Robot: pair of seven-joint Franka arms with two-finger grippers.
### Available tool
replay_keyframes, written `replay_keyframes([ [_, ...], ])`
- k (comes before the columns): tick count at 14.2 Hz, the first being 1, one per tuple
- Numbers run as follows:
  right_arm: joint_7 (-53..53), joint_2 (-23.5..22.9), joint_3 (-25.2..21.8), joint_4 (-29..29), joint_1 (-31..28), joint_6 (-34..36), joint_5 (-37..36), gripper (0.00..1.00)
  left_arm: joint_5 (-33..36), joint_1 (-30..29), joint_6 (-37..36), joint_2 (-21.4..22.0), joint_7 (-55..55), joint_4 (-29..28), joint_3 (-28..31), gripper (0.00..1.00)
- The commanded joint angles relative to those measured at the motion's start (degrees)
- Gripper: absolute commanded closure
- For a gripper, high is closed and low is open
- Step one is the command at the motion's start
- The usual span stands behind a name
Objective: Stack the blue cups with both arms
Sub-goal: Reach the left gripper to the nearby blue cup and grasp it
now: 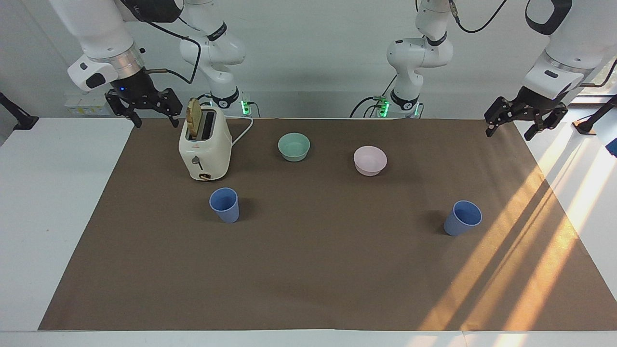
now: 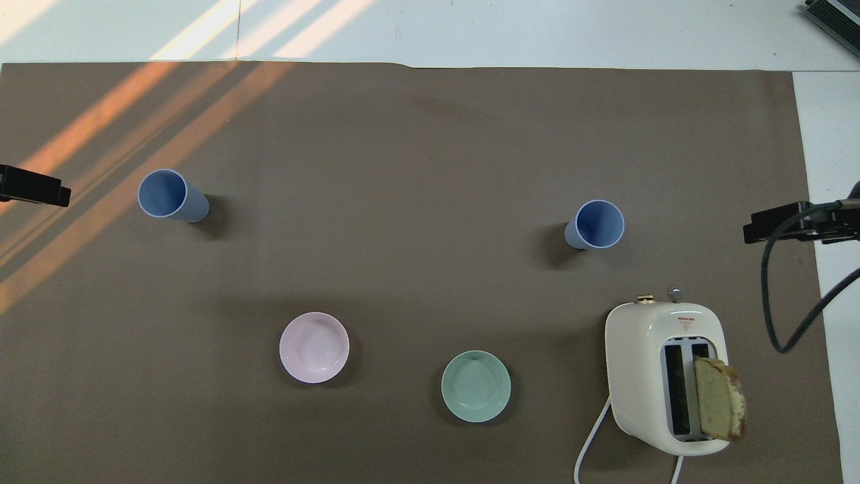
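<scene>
Two blue cups stand well apart on the brown mat, one (image 1: 224, 204) at the facing view's centre-left just below the toaster (image 1: 205, 144), the other (image 1: 462, 218) at centre-right; both upright, mouths up, long axes vertical. The right gripper (image 1: 142, 107) and left gripper (image 1: 524, 117) hang spread and empty at the upper corners (neither touching anything). Best approach, arguably: descend straight, pinch each wall without tipping.

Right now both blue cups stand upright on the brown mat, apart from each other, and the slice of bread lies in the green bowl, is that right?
Not quite. The blue cups do stand upright and apart on the brown mat, but the slice of bread sticks out of the toaster; the green bowl holds nothing, as the overhead view shows.
</scene>
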State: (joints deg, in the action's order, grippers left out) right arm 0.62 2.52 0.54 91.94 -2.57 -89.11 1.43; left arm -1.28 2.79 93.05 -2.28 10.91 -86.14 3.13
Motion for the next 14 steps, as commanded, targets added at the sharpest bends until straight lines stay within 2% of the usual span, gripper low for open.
replay_keyframes([
  [1,1.4,1.61,0.07,2.1,-0.25,-1.59,0.68,0.0,-0.39,0.2,5.97,0.17,0.78,-4.11,0.47,0.0],
  [5,1.4,1.61,0.07,2.19,-0.25,-1.51,0.68,0.0,-0.39,-0.07,16.26,-2.46,1.39,-9.66,0.65,0.0],
  [11,1.4,1.61,0.07,2.19,-0.25,-1.51,0.68,0.0,-0.39,-1.39,25.15,-12.38,2.45,-9.75,0.65,0.0],
  [14,1.4,1.61,0.16,2.19,-0.16,-1.51,0.68,0.0,-0.48,-1.48,28.93,-14.42,2.54,-11.5,0.47,0.0],
])
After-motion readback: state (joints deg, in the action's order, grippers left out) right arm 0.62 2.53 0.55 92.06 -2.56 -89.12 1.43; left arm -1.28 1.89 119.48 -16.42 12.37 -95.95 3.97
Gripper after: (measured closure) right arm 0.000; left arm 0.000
